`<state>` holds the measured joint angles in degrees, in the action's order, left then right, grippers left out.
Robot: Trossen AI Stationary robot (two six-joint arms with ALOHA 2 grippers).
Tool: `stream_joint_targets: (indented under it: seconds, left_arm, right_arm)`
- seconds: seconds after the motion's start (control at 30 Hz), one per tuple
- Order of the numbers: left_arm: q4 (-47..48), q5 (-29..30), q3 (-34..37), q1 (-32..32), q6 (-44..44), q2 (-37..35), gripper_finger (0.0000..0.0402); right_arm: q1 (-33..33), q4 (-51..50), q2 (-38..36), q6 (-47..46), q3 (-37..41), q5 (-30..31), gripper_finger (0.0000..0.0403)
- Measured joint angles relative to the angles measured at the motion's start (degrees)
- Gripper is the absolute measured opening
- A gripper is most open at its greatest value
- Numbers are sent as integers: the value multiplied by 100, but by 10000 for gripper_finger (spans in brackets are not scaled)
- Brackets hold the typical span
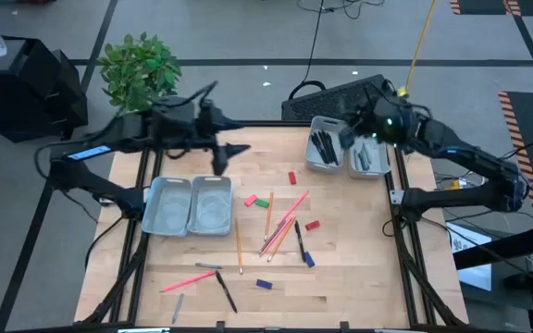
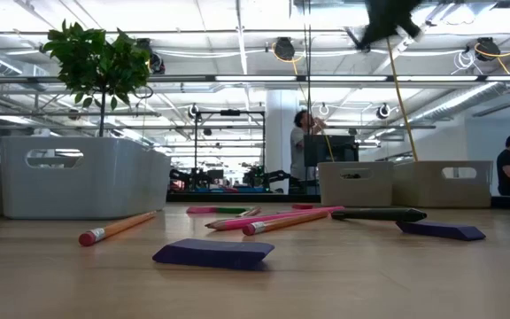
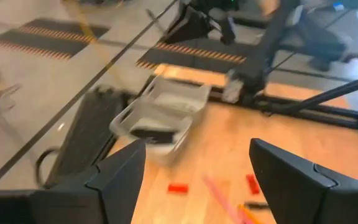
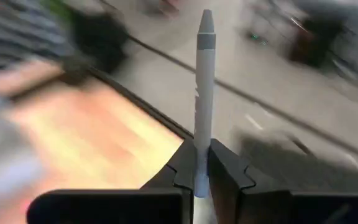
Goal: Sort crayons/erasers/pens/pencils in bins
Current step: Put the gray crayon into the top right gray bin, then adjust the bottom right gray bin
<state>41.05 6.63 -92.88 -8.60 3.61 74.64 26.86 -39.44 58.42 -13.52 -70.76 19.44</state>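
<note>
My right gripper (image 1: 352,132) hovers over the right pair of bins (image 1: 345,165) at the far right and is shut on a grey crayon-like stick (image 4: 204,93). The left of the two bins holds black pens (image 1: 324,145); the right one holds grey sticks (image 1: 366,157). My left gripper (image 1: 226,154) hangs open and empty above the table, just beyond the left pair of bins (image 1: 192,205). Pencils (image 1: 278,229), pens (image 1: 300,244) and erasers (image 1: 292,177) lie loose on the table's middle. My right gripper pinches the grey stick near its lower end (image 4: 200,163) between its two fingers (image 4: 224,163). The stick runs along the fingers and juts out past their tips, its cone tip (image 4: 206,17) pointing away. It is lifted clear of the bins and the table.
A potted plant (image 1: 139,67) stands at the far left corner and a dark case with a handle behind the right bins. A pink pencil (image 1: 191,279), a black pen (image 1: 225,291) and a blue eraser (image 1: 264,284) lie toward the near edge. People show in the room beyond.
</note>
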Motion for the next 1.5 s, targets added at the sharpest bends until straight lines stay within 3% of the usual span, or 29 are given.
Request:
stream_joint_targets:
  seconds: [0.17,0.5,1.0,1.2,1.33,1.5]
  left_arm:
    - [773,490,0,2,418,-344,294]
    - [1245,519,2,452,1193,-333,294]
    - [1328,742,4,1492,1963,-335,294]
    - [1334,750,4,1796,2182,-335,294]
    - [1360,755,2,1931,2411,-273,294]
    - [1469,761,-1,2039,2881,-189,294]
  right_arm:
    - [1253,-1183,179,-427,353,-87,17]
    - [2836,-1317,1331,-485,1665,-770,17]
    - [2793,-786,2469,-888,2179,-920,18]
    - [2790,-450,2517,-978,2456,-1082,84]
    - [2717,-457,2209,-795,2470,-1060,126]
    - [2243,-450,1082,-643,2461,-1061,140]
